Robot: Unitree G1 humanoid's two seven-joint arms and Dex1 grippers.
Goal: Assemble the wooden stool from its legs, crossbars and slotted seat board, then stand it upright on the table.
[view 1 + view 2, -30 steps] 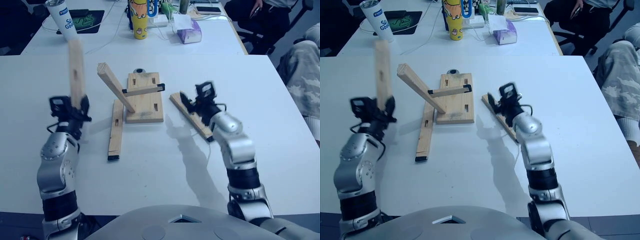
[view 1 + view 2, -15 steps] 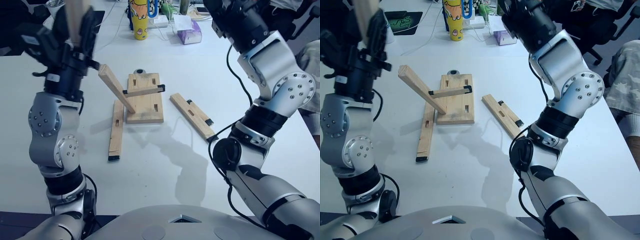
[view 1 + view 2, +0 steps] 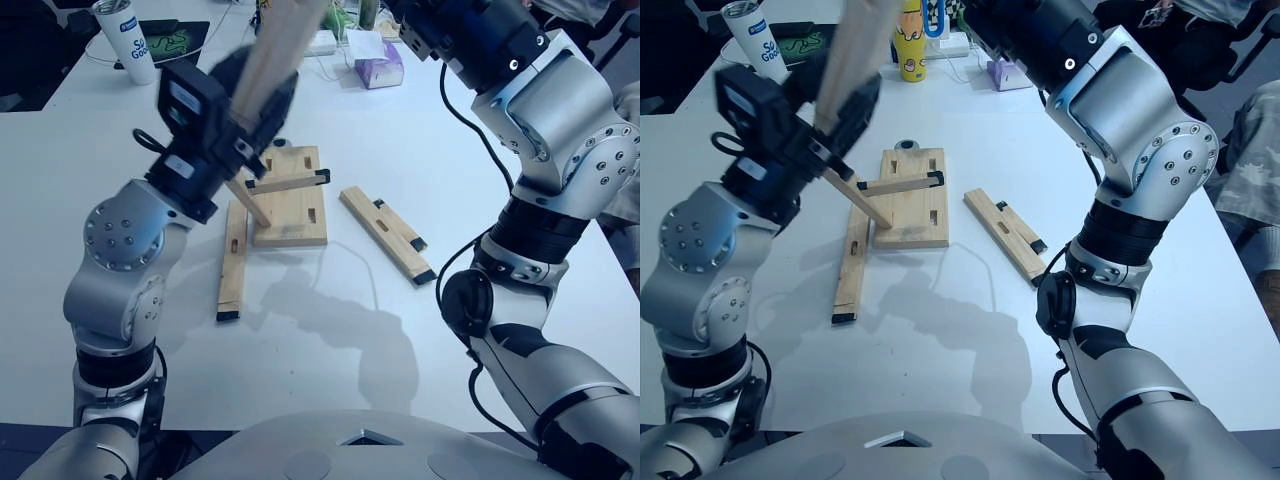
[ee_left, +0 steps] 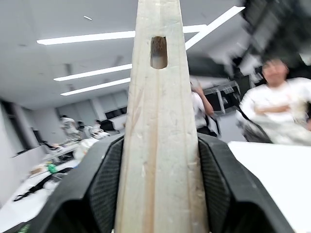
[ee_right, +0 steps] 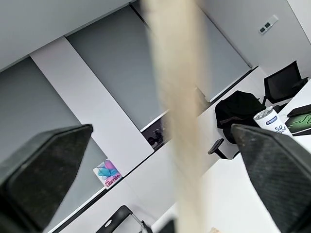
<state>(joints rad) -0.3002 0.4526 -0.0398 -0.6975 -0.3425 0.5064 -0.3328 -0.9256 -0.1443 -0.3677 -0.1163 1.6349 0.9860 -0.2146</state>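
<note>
Because a further leg is to be brought down to a slot from above, one wooden leg (image 4: 159, 121) is held up over the near-left corner of the seat board (image 3: 295, 205) by the left gripper (image 3: 250, 105). Its two fingers are clamped against the leg's sides, so the mortise hole is left free above them. The right gripper (image 5: 167, 145) is raised higher, beyond the board's far end, with its fingers spread wide and nothing gripped. The held leg's upper part is seen passing between them, clear of both pads, which is judged a readiness to steady it or take it over.

On the table (image 3: 330, 340), a second leg (image 3: 232, 262) is laid flat just left of the board, parallel to its long edge. A third (image 3: 385, 235) is laid slantwise to the board's right, apart from it. Both are judged to be parked within reach for later fitting. The board itself is laid flat with its slots upward so that parts can be pushed in. A fourth leg (image 3: 862, 203) is propped at a slant at the board's left edge, joined to a crossbar (image 3: 902, 183) stretched over the board.

Beyond the board, a cup (image 3: 125, 38), a yellow bottle (image 3: 910, 45) and a tissue box (image 3: 378, 72) are set on a farther desk. Print is carried by the cup and a cartoon figure by the bottle; no marking is seen on the wooden parts.
</note>
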